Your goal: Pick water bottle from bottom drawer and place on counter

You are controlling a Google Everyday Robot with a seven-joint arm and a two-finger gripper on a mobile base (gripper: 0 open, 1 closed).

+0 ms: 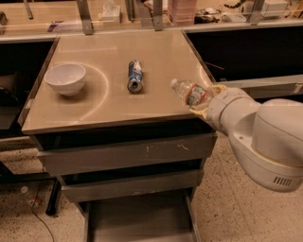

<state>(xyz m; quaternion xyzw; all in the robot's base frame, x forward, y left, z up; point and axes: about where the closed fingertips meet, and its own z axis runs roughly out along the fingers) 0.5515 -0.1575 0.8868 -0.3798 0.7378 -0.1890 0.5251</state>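
Holding the water bottle (191, 93) by its base end, the hand (203, 101) sits at the right front corner of the bench (109, 49), at the tip of the white arm (258, 137) that enters from the right. The hand is clamped on the bottle. The bottle is tilted, cap pointing up and to the left, over the right margin of the bench; whether it touches the surface cannot be told.

On the bench, a white bowl (66, 78) stands upright near the left edge. A blue-and-white drink can (135, 75) lies on its side near the centre, apart from the bottle.

Under the bench, the top drawer (128, 153) and middle drawer (132, 185) show their grey fronts. The bottom drawer (137, 220) stands pulled open, its flat grey floor exposed. A cluttered shelf (189, 9) runs behind the bench.
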